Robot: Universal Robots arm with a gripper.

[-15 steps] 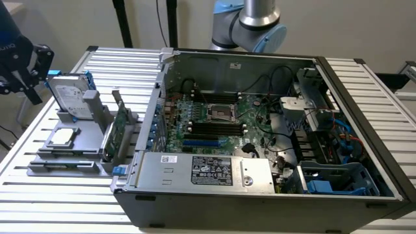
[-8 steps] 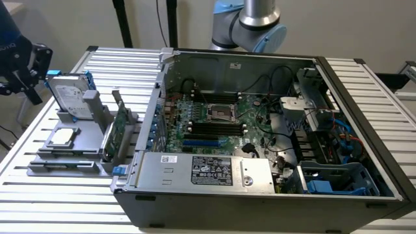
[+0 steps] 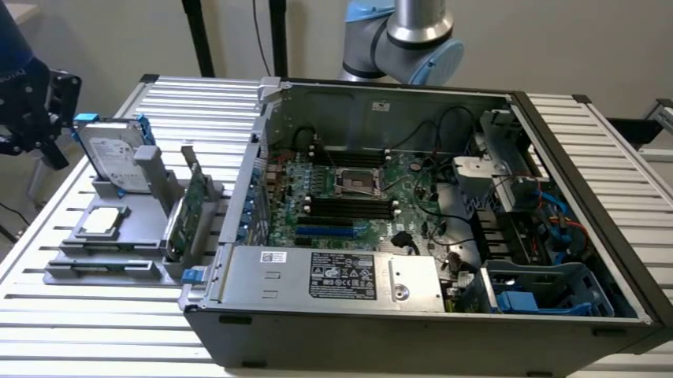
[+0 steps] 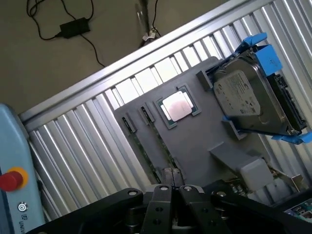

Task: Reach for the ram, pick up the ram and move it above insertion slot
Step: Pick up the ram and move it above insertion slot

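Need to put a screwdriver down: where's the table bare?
The table is bare in front of the grey holder and at the exterior view's right of the computer case. Crowded: the holder, inside the case.

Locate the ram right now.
In the wrist view, the ram stands on edge in the grey holder, right beside the CPU on the side away from the hard drive, with the gripper nearest it.

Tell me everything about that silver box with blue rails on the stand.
The hard drive is a silver metal-looking box with a white label, flanked by blue plastic rails. It stands on edge, leaning slightly, in a grey holder on the slatted table, to the exterior view's left of the open computer case.
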